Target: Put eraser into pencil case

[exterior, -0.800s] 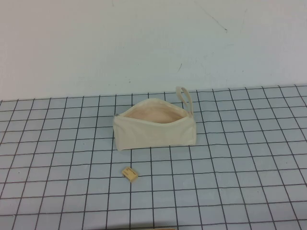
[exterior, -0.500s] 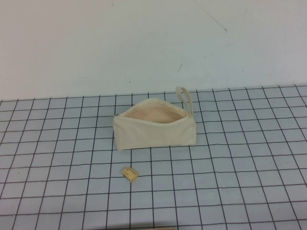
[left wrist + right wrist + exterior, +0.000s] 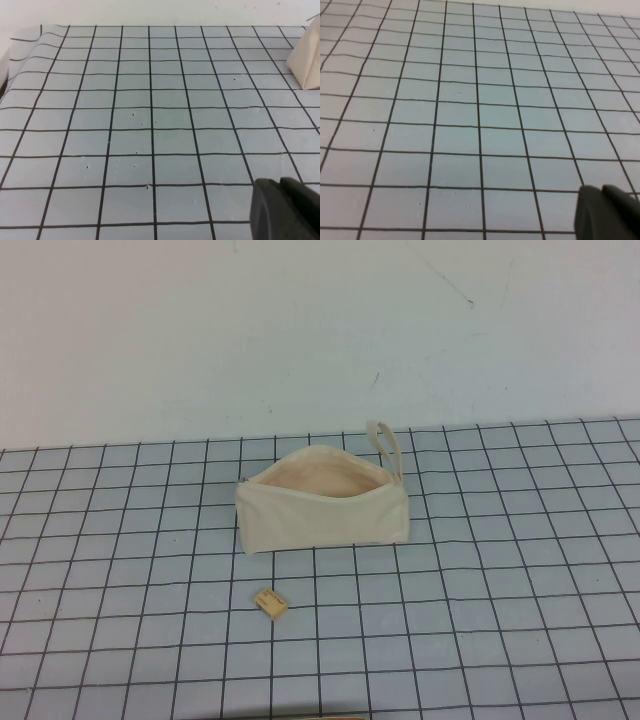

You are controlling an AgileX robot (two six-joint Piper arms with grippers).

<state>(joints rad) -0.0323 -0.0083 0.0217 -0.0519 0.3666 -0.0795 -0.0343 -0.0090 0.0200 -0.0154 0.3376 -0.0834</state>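
Pencil case: the pencil case (image 3: 322,506) sits mid-bench toward the far edge, mouth open upward, loop at its right end.
Eraser: the eraser (image 3: 271,603) lies flat on the grid mat (image 3: 500,620), apart from the case, on its near side.
My left gripper: my left gripper (image 3: 286,209) hangs over bare mat near the left edge; I cannot tell its opening.
My right gripper: my right gripper (image 3: 607,212) hangs over bare mat; likewise I cannot tell.

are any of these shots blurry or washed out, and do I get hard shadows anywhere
High view: soft and slightly hazy, with even light and only faint shadow under the pencil case and eraser. Left wrist view: left gripper is a dark blur. Right wrist view: right gripper likewise.
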